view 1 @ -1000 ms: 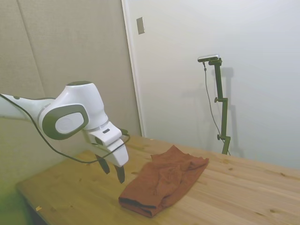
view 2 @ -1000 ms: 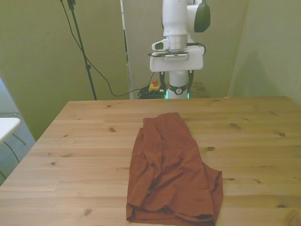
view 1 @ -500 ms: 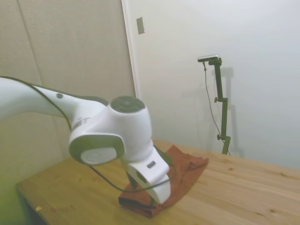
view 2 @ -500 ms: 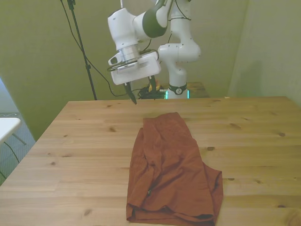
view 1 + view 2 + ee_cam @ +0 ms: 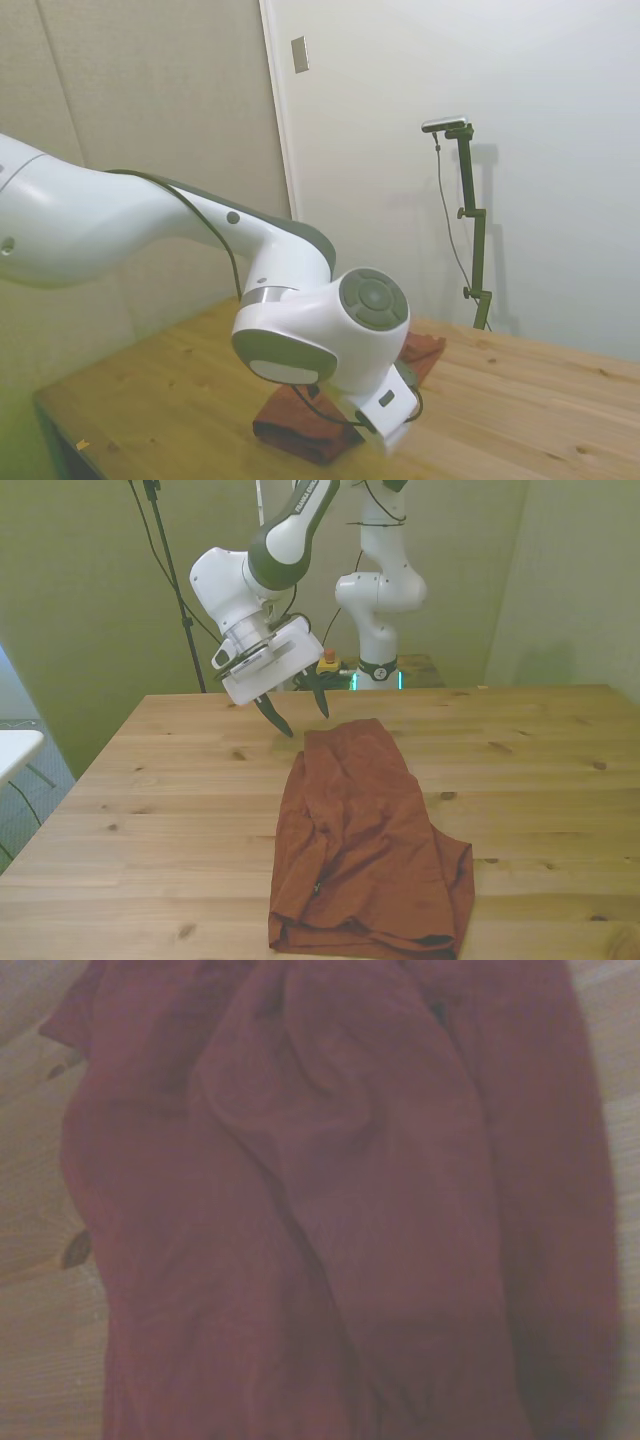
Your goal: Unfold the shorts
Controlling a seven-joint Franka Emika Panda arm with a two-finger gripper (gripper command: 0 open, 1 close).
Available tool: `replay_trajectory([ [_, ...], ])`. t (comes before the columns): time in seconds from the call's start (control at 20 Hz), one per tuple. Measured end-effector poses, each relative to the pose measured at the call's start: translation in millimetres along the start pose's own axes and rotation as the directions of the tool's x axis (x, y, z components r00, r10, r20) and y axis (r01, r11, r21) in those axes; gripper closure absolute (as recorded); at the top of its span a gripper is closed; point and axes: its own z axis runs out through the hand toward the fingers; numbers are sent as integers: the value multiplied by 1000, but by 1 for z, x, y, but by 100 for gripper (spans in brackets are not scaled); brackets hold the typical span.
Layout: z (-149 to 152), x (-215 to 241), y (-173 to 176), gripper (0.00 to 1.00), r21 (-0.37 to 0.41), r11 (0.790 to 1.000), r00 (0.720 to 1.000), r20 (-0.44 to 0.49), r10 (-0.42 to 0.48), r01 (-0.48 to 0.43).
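a: front view, reading from its left to its right. first i see bare wooden table (image 5: 150, 810). next comes my gripper (image 5: 298, 712), hanging above the table near the far edge. its two dark fingers (image 5: 274, 716) are spread apart with nothing between them, and the whole head is tilted.

b: where are the shorts?

a: the shorts (image 5: 365, 845) lie folded on the table around the middle of the picture, a long rust-brown heap running from just below the gripper down to the near edge. the fingertips hover just beside the far end of the cloth, and i cannot tell whether they touch it. a thin dark pocket slit shows on the lower part. further right is bare wood again.

b: and the other cameras?

a: in the side view my white arm (image 5: 150, 240) fills the left and hides most of the shorts (image 5: 295, 425); the gripper is visible there. the wrist view is soft, rumpled shorts (image 5: 340, 1210) over wood.
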Motion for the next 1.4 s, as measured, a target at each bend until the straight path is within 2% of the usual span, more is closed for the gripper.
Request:
replay_trajectory([
  [0.15, 13, 6, 1, 0, 34, 999, 1000, 28, -5, 4],
  [0.2, 17, 5, -1, 100, 58, 998, 998, 55, -19, 16],
  [0.4, 27, -2, -9, 100, 91, 994, 991, 115, -70, 59],
  [1.4, 34, -8, -8, 100, 94, 994, 987, 142, -78, 65],
])
